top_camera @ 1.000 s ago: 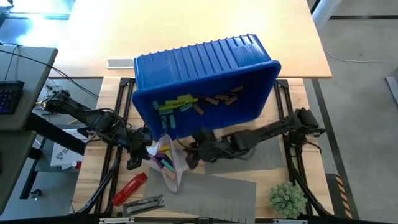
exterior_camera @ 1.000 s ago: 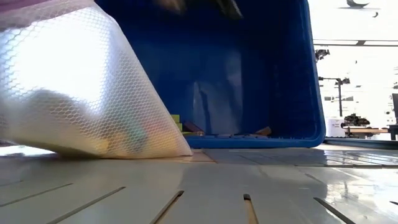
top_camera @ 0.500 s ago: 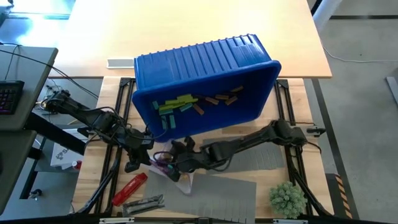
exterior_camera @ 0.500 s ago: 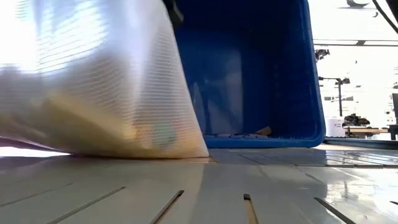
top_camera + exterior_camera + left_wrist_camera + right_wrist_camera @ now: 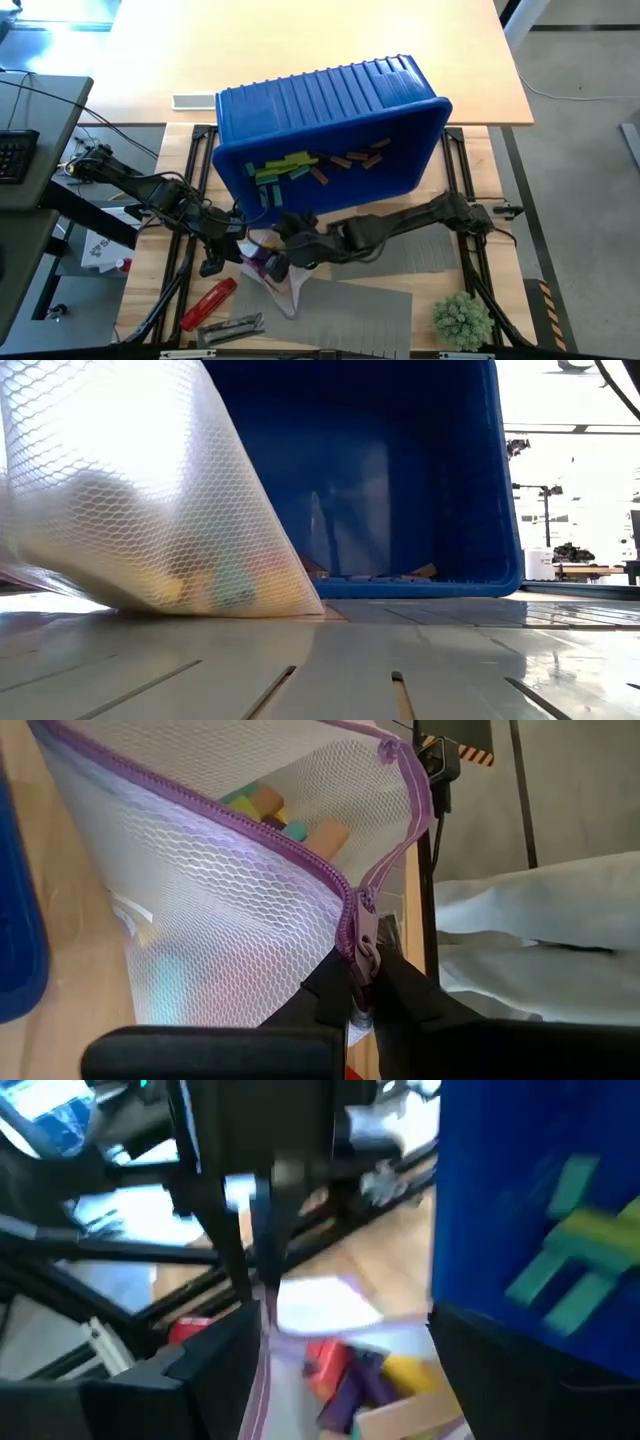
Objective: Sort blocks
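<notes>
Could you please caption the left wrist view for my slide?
Left gripper pinches the purple zipper edge of a mesh bag holding blocks.

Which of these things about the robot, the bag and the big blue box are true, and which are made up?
1. The left pincer is shut on the mesh bag by its purple zipper edge. True.
2. The blue bin has no blocks in it. False: green, teal and tan blocks lie inside it.
3. The mesh bag holds some blocks. True: coloured ones show through its opening.
4. The red tool is inside the blue bin. False: it lies on the table, near the front edge.
5. The right pincer is far from the bag. False: it is right at the bag's mouth.
</notes>
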